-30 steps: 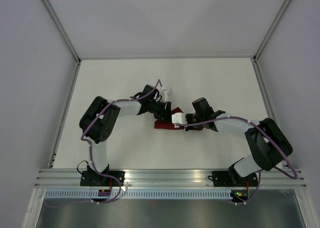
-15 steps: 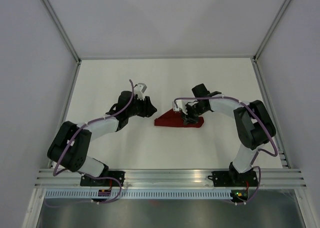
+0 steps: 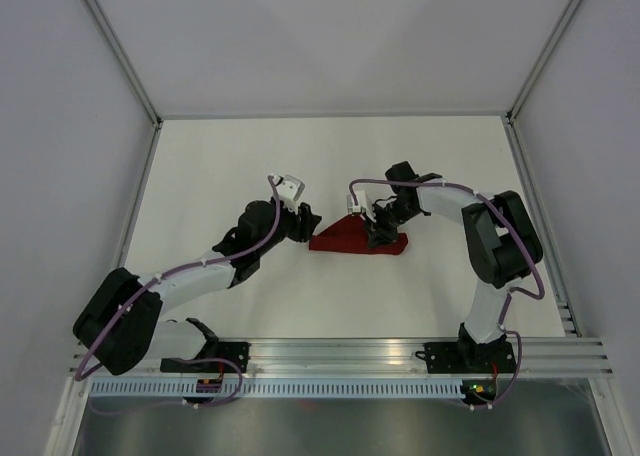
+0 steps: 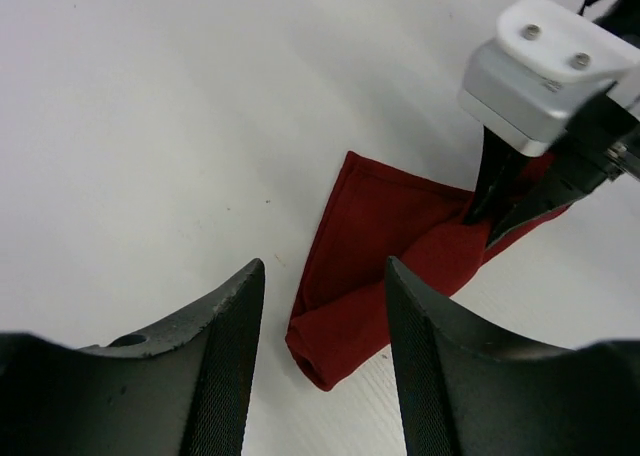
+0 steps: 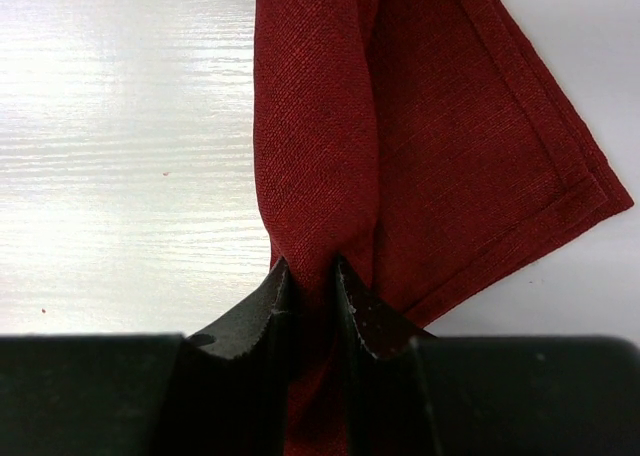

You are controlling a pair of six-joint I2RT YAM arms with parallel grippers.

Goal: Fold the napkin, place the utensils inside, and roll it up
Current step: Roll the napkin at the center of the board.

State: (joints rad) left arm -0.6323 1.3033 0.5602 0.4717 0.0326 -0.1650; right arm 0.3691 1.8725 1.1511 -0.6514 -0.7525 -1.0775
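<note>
The maroon napkin (image 3: pixel 345 238) lies rolled and folded near the middle of the white table. Its rolled end shows in the left wrist view (image 4: pixel 335 341) and a flat corner flap shows in the right wrist view (image 5: pixel 470 166). My right gripper (image 3: pixel 377 231) is shut, pinching a fold of the napkin (image 5: pixel 315 176) between its fingertips (image 5: pixel 360 306). My left gripper (image 3: pixel 305 219) is open just left of the napkin's rolled end, which lies below and beyond its fingertips. The fork is hidden.
The white table (image 3: pixel 220 166) is bounded by grey walls at the back and sides and a metal rail (image 3: pixel 340 351) at the near edge. Both arm bases sit on that rail.
My left arm has lifted and drawn back to the left and its open gripper now hovers near the napkin's left end. My right gripper has stayed pinched on the napkin.
</note>
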